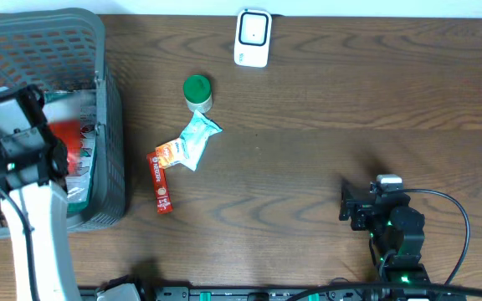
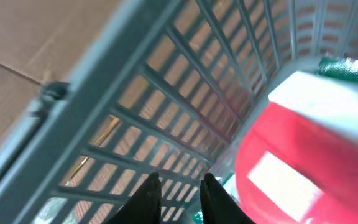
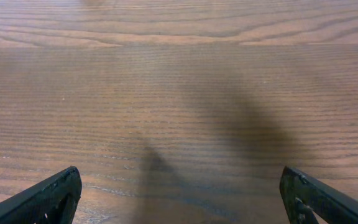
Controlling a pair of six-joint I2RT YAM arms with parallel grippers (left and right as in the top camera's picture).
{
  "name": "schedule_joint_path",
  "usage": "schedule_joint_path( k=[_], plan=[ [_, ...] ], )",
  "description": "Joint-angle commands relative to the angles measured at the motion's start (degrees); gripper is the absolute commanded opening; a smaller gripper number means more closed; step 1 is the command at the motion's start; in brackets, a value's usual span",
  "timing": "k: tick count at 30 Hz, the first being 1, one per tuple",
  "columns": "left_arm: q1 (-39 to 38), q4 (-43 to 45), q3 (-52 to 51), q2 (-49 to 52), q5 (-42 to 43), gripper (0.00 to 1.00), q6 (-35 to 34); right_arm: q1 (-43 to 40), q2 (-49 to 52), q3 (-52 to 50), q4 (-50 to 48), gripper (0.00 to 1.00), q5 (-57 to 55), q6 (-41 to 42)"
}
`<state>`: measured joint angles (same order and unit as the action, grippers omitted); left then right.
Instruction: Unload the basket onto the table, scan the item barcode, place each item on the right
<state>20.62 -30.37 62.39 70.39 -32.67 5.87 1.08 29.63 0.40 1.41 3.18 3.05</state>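
We see a brown wooden table with clear grain, and along its far edge only a pale strip of the room. At the left end stands a grey plastic basket. Near the far edge lies a white scanner.

The left arm reaches from the near edge over the basket, with its wrist bent down into it. The right arm rests low at the near right side, well apart from everything, and the right gripper has its fingers wide apart over bare wood.

From above, the left gripper is hidden under its own wrist. The left wrist view shows the left gripper inside the basket by the mesh wall. Its fingers are almost together, with a narrow gap and nothing between them. The red-and-white package is falling just beside it, to its right.

Only the overhead view shows a green-capped bottle, a pale blue packet and a red stick packet on the table between basket and scanner.
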Motion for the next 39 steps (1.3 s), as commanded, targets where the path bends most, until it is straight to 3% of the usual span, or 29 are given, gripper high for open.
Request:
schedule_joint_path(
  k=[1,4,6,11,15,22,39],
  plan=[
    [0.5,-0.2,1.3,-0.4,0.9,0.33,-0.8,0.4,-0.1,-0.1,-0.4,0.99,-0.1,0.8],
    [1.1,-0.9,1.1,1.5,4.8,0.64,-0.8,0.4,-0.1,-0.1,-0.4,0.99,-0.1,0.8],
    [1.3,-1.7,1.1,3.4,7.6,0.70,-0.5,0.4,-0.1,-0.1,-0.4,0.99,-0.1,0.8],
    [1.3,-5.0,1.1,10.4,14.4,0.72,5.9,0.4,-0.1,-0.1,-0.4,0.99,-0.1,0.8],
    [1.3,-5.5,1.1,15.4,22.6,0.72,6.3,0.4,-0.1,-0.1,-0.4,0.99,-0.1,0.8],
    [1.3,-7.3,1.1,20.4,31.6,0.82,8.0,0.4,-0.1,-0.1,-0.4,0.99,-0.1,0.8],
    [1.3,-6.9,1.0,24.1,33.0,0.84,11.2,0.4,-0.1,-0.1,-0.4,0.99,-0.1,0.8]
  ],
)
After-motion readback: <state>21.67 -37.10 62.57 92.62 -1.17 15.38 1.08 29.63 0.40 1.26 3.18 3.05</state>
